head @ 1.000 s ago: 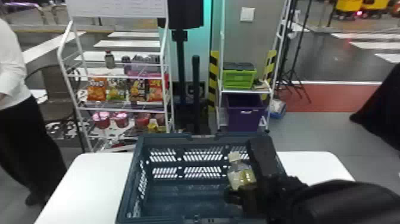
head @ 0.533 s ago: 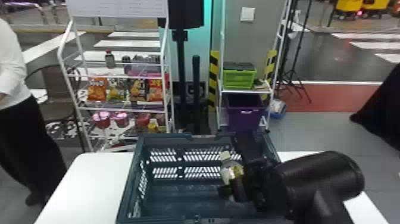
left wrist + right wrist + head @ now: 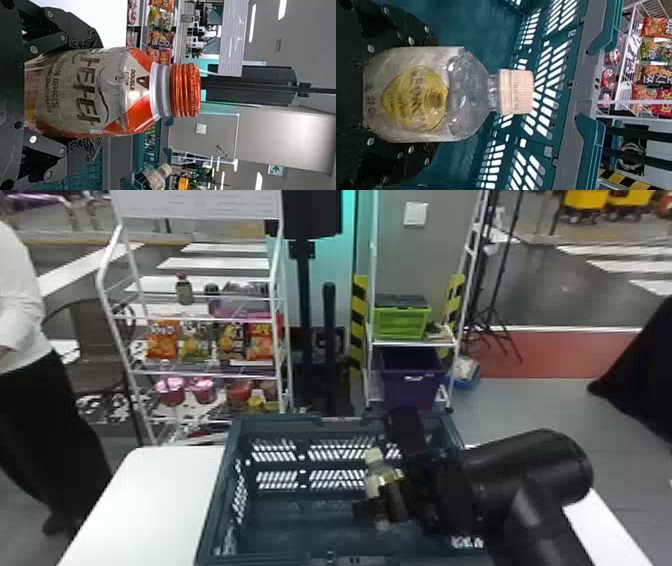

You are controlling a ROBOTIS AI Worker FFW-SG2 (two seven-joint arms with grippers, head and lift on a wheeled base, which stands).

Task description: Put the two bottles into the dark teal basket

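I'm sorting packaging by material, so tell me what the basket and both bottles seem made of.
Basket: likely hard plastic, satin, with moulded-looking slots.
Orange-capped bottle: probably plastic, glossy, by the glints on its printed wrap; the body beneath is hard to judge.
Pale-capped bottle: clear and shiny, see-through at the shoulder with glints; likely plastic, though glass is possible.

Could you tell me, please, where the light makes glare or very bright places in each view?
Head view: white table almost washed out, teal glow behind the shelves; left wrist view: bright streaks from ceiling lights, small glints on the orange-capped bottle; right wrist view: glints on the pale-capped bottle's clear shoulder, bright slots in the basket.
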